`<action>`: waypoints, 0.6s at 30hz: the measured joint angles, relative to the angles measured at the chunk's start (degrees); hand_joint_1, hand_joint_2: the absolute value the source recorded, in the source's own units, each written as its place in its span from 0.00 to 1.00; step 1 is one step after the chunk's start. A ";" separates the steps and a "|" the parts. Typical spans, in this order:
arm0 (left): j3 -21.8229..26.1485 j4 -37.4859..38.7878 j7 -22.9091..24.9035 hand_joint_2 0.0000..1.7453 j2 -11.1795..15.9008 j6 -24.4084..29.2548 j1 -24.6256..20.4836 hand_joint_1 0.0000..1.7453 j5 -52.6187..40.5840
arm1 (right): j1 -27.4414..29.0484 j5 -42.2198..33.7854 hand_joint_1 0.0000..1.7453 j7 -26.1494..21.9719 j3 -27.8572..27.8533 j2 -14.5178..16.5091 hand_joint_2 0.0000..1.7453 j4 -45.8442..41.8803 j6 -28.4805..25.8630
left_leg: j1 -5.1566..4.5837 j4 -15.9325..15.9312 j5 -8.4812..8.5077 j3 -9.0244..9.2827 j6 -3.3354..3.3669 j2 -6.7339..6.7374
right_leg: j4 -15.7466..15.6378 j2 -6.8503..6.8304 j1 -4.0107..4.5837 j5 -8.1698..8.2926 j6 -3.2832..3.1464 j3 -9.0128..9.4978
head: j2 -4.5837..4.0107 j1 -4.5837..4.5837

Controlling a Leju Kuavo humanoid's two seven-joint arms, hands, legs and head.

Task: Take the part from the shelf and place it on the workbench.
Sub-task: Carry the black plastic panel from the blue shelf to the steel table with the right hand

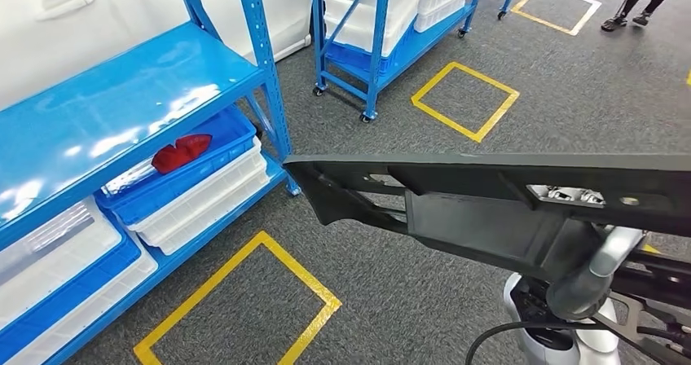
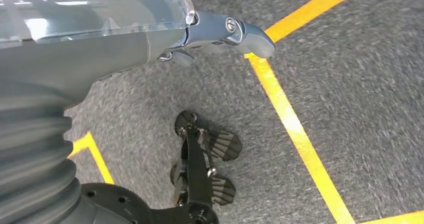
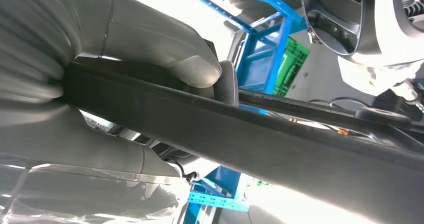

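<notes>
1. The right hand (image 3: 150, 79) grips a long, flat black plastic part (image 1: 505, 194): in the right wrist view its thick grey thumb (image 3: 195, 66) presses onto one face of the part's edge, with the grey ribbed cover close behind it.
2. In the head view the part is held out level above the floor, well apart from the shelves. It stretches from the picture's right edge to a pointed end near the middle. It shows ribs and open slots.
3. The silver right arm (image 1: 599, 271) rises from below to meet the underside of the part.
4. The left hand (image 2: 225, 34) hangs over the floor and holds nothing. Its grey thumb points outward; whether the other fingers are spread or curled in I cannot tell.
5. The floor is grey speckled carpet (image 1: 570, 96) marked with yellow tape squares (image 1: 464, 100).
6. To the left stands a blue metal shelf rack (image 1: 122, 96) with a glossy blue shelf board. Beneath that board sit stacked white and blue plastic crates (image 1: 195, 182).
7. A red, glossy moulded piece (image 1: 181, 151) lies in the top blue crate.
8. A second blue rack on castors (image 1: 383, 47) stands farther back, carrying white crates.
9. A person's feet (image 1: 626, 20) stand at the far right.
10. No brand, label or writing can be read on anything.
</notes>
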 joint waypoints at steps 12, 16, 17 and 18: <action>0.32 -0.02 0.25 1.00 1.43 0.24 0.05 0.00 0.37 | -1.65 -1.24 1.00 0.00 0.79 0.51 1.00 1.01 -3.40 | -0.79 -1.03 0.66 0.42 1.97 8.24 | 6.74 -8.45 0.17 -2.82 1.09 -2.54 | 0.00 0.75; 0.46 -0.02 1.16 1.00 1.55 0.98 0.19 0.00 0.34 | -2.36 -1.99 1.00 0.01 1.13 0.33 1.00 1.30 -4.33 | -1.27 -1.08 0.21 0.85 1.03 10.26 | -0.41 -10.00 1.22 -1.17 -0.46 0.99 | 0.00 0.66; 0.48 -0.02 1.30 1.00 1.59 1.08 0.18 0.00 0.33 | -2.38 -2.03 1.00 0.02 1.15 0.24 1.00 1.34 -4.39 | -1.27 -1.13 0.06 0.95 0.76 10.76 | -0.64 -9.30 1.09 -1.04 -0.77 1.02 | 0.00 0.66; 0.49 -0.02 1.38 1.00 1.63 1.14 0.16 0.00 0.33 | -2.42 -2.04 1.00 0.02 1.19 0.14 1.00 1.38 -4.41 | -1.19 -0.85 -0.32 0.98 0.50 10.48 | -0.98 -8.70 0.93 -0.85 -1.08 1.16 | 0.00 0.65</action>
